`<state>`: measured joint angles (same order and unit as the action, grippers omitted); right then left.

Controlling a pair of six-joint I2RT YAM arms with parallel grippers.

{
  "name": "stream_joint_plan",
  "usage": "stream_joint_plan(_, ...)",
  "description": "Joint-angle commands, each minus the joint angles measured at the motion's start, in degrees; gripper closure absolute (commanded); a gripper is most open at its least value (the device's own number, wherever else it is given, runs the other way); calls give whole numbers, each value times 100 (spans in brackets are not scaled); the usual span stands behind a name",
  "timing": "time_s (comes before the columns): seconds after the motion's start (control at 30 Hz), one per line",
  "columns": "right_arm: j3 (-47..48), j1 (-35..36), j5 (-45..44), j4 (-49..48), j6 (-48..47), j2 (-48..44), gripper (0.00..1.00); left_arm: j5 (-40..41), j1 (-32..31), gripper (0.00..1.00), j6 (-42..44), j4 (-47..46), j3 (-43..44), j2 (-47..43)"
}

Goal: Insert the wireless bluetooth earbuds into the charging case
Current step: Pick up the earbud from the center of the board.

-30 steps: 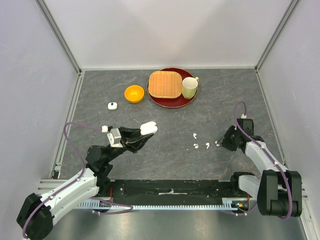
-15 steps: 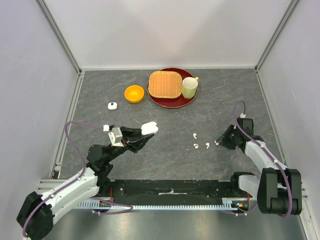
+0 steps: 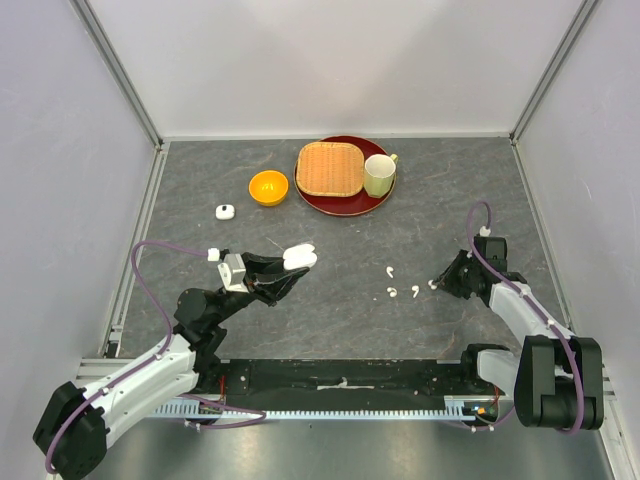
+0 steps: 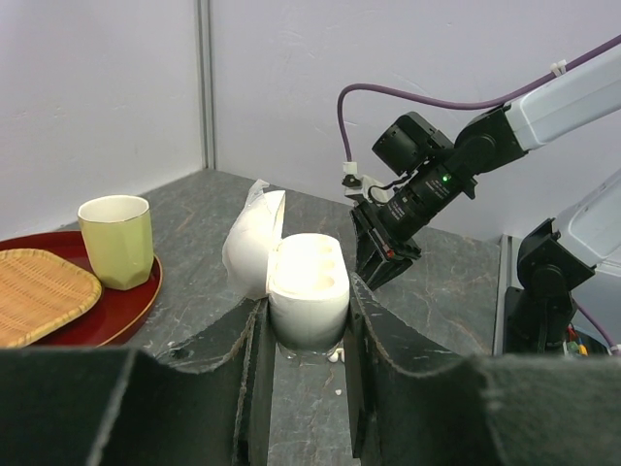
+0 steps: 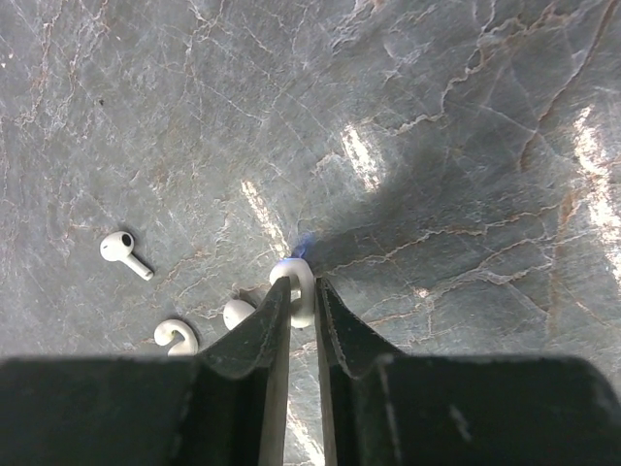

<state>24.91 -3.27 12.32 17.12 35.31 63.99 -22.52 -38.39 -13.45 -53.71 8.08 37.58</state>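
Note:
My left gripper is shut on a white charging case with its lid open, held above the table left of centre. In the left wrist view the case sits between the fingers, lid tipped back to the left. My right gripper is shut on one white earbud, low over the table at the right. Three more earbuds lie on the grey table just left of it; they also show in the right wrist view.
A second small white case lies at the left. An orange bowl stands behind it. A red tray at the back holds a wicker basket and a pale green cup. White walls enclose the table.
My right gripper has barely moved, with the earbud between its fingers. The left arm has barely moved and still holds the case.

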Motion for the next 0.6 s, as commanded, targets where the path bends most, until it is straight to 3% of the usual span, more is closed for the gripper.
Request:
stream_joint_plan(0.0, -82, -25, 78, -60, -147, 96, 83, 108, -19, 98, -114, -227, 124, -14)
stream_joint_plan(0.27, -82, -16, 289, -130, -340, -70, 92, 117, -28, 98, -140, -236, 115, 30)
stream_joint_plan(0.33, -82, -25, 376, -139, -376, -193, 99, 99, -19, 98, -131, -236, 115, 38)
stream_joint_plan(0.57, 49, -25, 956, -210, -332, -773, 100, 81, -28, 98, -131, -227, 115, 12)
